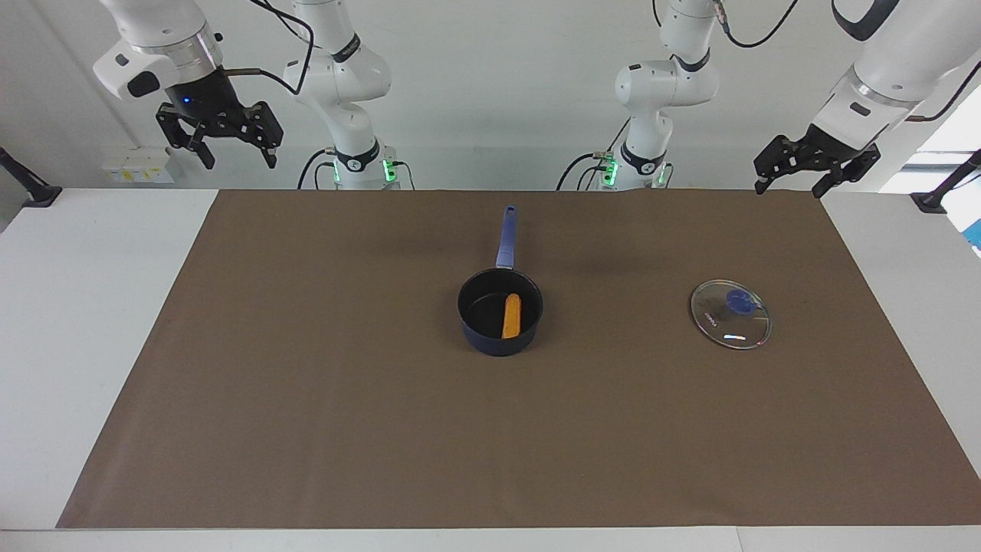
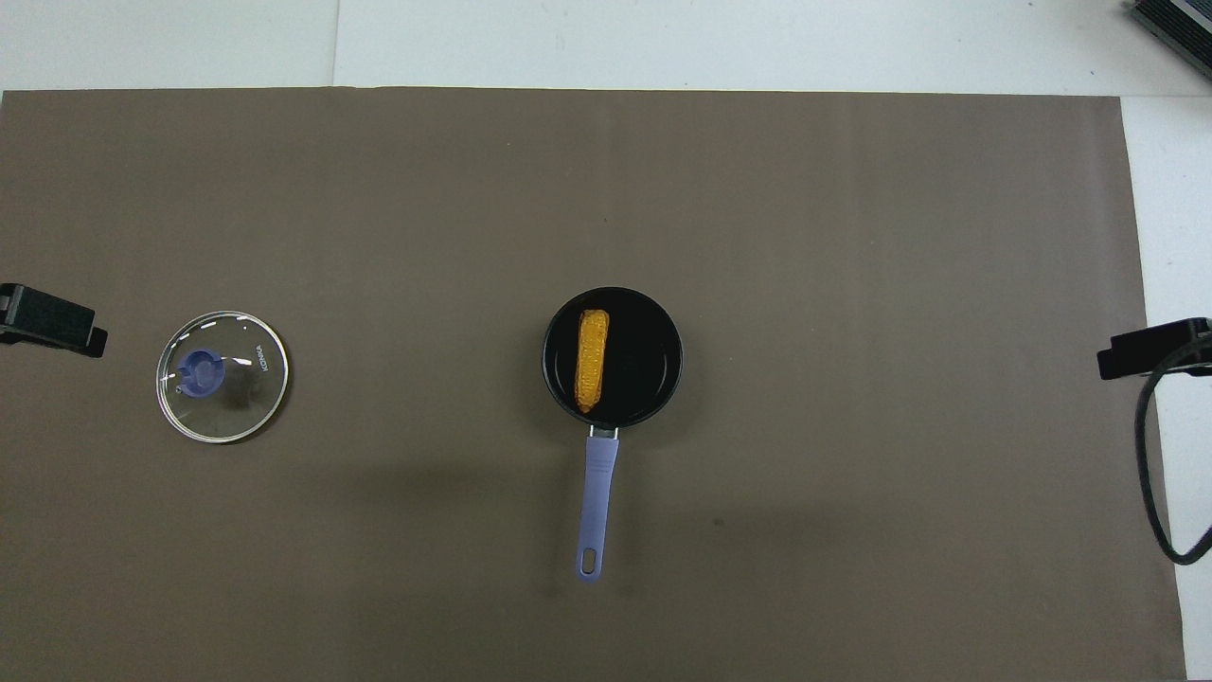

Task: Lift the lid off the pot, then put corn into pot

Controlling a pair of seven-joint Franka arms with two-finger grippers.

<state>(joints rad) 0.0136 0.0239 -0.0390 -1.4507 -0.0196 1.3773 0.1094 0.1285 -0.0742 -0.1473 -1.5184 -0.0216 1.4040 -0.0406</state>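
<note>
The dark blue pot (image 1: 490,343) stands at the middle of the brown mat, its long blue handle (image 1: 506,236) pointing toward the robots. The orange-yellow corn (image 1: 511,316) lies inside the pot, also seen in the overhead view (image 2: 593,360). The glass lid (image 1: 730,313) with its blue knob lies flat on the mat toward the left arm's end, apart from the pot (image 2: 649,365). My left gripper (image 1: 791,184) is open and empty, raised over the mat's edge at its own end. My right gripper (image 1: 239,159) is open and empty, raised at its own end.
The brown mat (image 1: 306,399) covers most of the white table (image 1: 92,307). A black clamp (image 1: 31,192) and another clamp (image 1: 939,195) sit at the table's ends near the robots. A black cable (image 2: 1150,474) hangs by the right gripper.
</note>
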